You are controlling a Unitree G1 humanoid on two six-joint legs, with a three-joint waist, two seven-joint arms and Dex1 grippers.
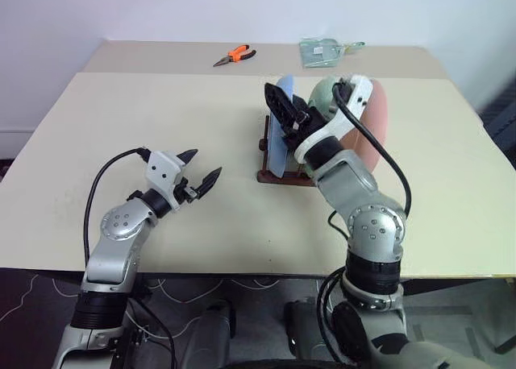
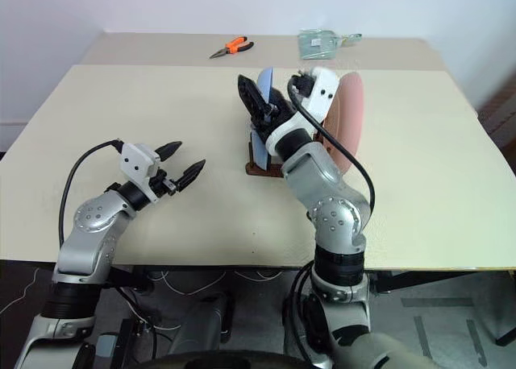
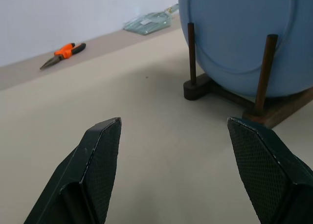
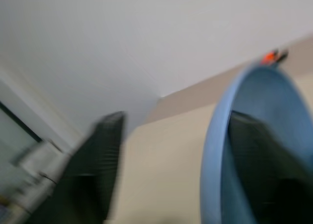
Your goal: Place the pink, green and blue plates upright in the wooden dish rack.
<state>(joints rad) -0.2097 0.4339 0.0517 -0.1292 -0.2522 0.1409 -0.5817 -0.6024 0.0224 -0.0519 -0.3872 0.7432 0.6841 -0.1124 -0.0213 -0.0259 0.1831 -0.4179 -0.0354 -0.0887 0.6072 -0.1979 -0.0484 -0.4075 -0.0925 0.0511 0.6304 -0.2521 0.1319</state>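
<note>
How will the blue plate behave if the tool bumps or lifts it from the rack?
Probably stiff: the blue plate holds its round shape between the thin pegs of the wooden dish rack. It stands on edge, so a sideways bump could tip it or rock it against the pegs. Its smooth surface looks slippery for the right tool, whose fingers straddle the rim.

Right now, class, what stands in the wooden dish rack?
In the wooden dish rack stand the blue plate, green plate and pink plate, upright. The right claw hides parts of them.
</note>
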